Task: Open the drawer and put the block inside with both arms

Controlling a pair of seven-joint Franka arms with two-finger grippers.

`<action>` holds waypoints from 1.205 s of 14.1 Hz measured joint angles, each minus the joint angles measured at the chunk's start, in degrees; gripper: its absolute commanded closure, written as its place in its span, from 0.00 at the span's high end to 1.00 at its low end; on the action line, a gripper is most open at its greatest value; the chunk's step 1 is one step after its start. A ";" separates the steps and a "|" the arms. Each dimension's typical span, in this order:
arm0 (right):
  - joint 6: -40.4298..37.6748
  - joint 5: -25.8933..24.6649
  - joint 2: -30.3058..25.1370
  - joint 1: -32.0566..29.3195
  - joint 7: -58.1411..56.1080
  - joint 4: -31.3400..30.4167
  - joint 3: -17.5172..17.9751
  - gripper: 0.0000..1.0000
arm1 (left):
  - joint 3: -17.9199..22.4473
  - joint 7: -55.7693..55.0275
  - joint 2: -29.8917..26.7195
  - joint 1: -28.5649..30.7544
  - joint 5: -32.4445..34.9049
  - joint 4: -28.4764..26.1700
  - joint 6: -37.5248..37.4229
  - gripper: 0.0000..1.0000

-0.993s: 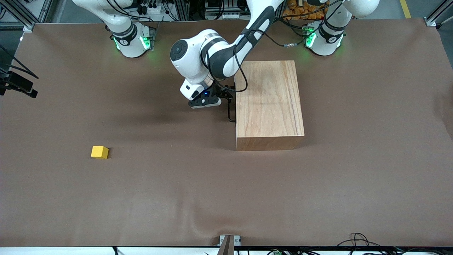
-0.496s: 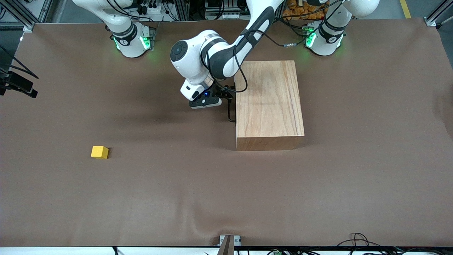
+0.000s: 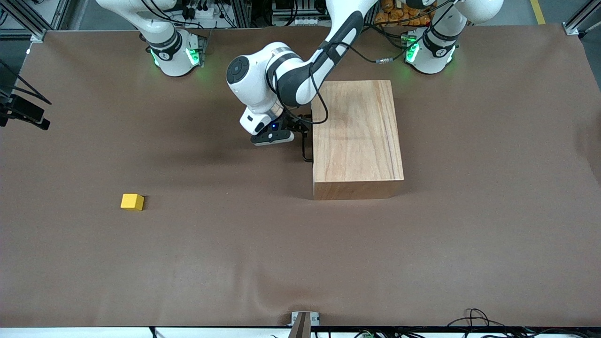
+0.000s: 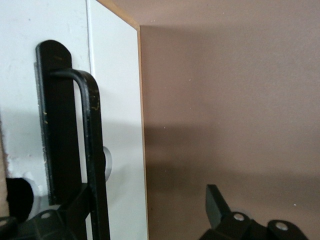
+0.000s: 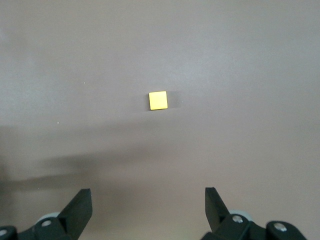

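The light-wood box (image 3: pixel 357 136) stands mid-table with its drawer closed. The drawer's white front panel (image 4: pixel 115 125) and black loop handle (image 3: pixel 306 146) face the right arm's end of the table. My left gripper (image 3: pixel 300 133) is at the handle, open. In the left wrist view the handle bar (image 4: pixel 92 150) runs between its open jaws (image 4: pixel 147 195), close to one finger (image 4: pixel 75 212). The yellow block (image 3: pixel 132 202) lies on the table toward the right arm's end. My right gripper (image 5: pixel 147 194) hangs open and empty high over the block (image 5: pixel 158 100); it is at the left edge of the front view.
Brown cloth covers the table (image 3: pixel 300 263). The arms' green-lit bases (image 3: pixel 174 54) (image 3: pixel 429 51) stand along the table edge farthest from the front camera. My black right gripper juts in at the right arm's end.
The left arm's elbow has shifted slightly; its gripper stays at the handle. The drawer is still closed and the block has not moved.
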 measured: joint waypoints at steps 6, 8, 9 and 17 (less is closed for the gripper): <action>-0.04 0.00 0.00 0.00 0.00 0.00 0.00 1.00 | 0.15 0.00 0.74 0.68 0.00 -0.02 3.70 1.00; -0.07 0.00 0.01 0.00 0.00 0.00 0.00 1.00 | 0.15 0.00 1.14 0.79 0.00 -0.02 5.03 1.00; -0.08 0.00 0.01 0.00 0.00 0.00 0.00 1.00 | 0.14 0.00 1.20 0.79 0.00 -0.02 5.44 1.00; -0.10 0.00 0.02 -0.29 0.00 0.00 -0.08 1.00 | -0.60 0.00 1.35 0.27 0.00 -0.01 9.20 1.00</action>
